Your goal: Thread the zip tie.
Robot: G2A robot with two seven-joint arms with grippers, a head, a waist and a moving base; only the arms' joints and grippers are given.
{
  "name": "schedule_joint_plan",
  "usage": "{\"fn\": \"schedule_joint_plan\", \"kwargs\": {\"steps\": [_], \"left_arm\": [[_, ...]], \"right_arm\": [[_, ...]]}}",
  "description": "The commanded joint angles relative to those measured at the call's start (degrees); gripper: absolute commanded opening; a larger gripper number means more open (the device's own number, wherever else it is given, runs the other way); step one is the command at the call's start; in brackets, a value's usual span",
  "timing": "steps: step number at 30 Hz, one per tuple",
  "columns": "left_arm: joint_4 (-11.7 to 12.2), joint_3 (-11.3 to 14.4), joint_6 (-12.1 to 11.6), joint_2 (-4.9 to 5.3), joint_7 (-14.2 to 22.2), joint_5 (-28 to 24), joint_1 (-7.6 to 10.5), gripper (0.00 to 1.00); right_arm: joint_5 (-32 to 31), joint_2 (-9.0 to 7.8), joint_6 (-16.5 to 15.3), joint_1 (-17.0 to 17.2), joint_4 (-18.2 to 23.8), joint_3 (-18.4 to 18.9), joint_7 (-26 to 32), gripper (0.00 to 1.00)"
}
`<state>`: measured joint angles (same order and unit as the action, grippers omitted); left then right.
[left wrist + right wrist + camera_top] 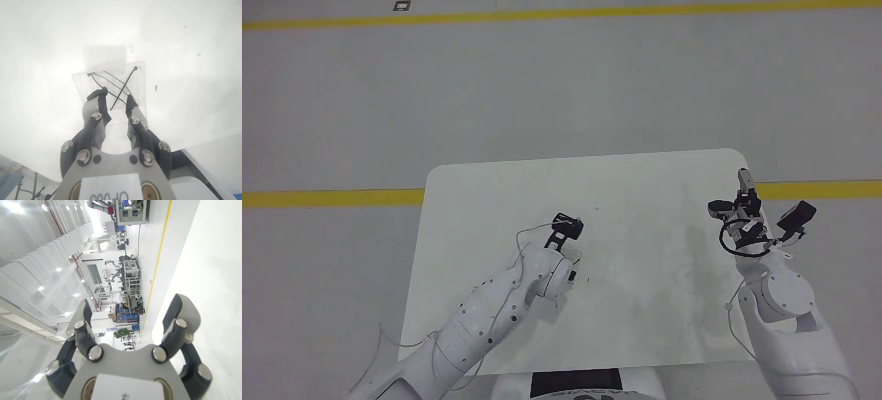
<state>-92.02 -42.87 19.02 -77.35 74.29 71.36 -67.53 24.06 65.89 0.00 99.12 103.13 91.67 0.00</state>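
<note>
1. L gripper [116, 94]: jaws apart, nothing clamped. Sits nr ctr of table [642, 330], slightly toward 11 o'clock.
2. Zip ties [124, 87]: several black ones, crossed, lying in clear tray [140, 83]. They lie btwn and just beyond the L fingertips [102, 94]; one tie touches a fingertip.
3. R gripper [131, 301]: jaws wide apart, empty. Positioned at table edge, approx 2 o'clock, well apart from the ties.
</note>
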Motion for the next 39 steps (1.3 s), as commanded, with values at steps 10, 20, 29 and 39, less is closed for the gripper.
{"fn": "schedule_joint_plan", "kwargs": {"steps": [10, 20, 29, 39], "left_arm": [[3.4, 0.4, -0.1, -0.48, -1.4, -1.0, 0.85, 0.16], [5.6, 0.5, -0.5, -0.85, -2.1, -2.6, 1.55, 0.15], [6.7, 0.5, -0.7, -1.06, -3.0, -3.6, 1.99, 0.15], [6.4, 0.4, -0.6, -1.14, -3.3, -4.0, 2.15, 0.14]], "right_arm": [[0.0, 0.00, 0.0, 0.0, 0.0, 0.0, 0.0, 1.00], [0.0, 0.00, 0.0, 0.0, 0.0, 0.0, 0.0, 1.00], [0.0, 0.00, 0.0, 0.0, 0.0, 0.0, 0.0, 1.00], [0.0, 0.00, 0.0, 0.0, 0.0, 0.0, 0.0, 1.00]]}}
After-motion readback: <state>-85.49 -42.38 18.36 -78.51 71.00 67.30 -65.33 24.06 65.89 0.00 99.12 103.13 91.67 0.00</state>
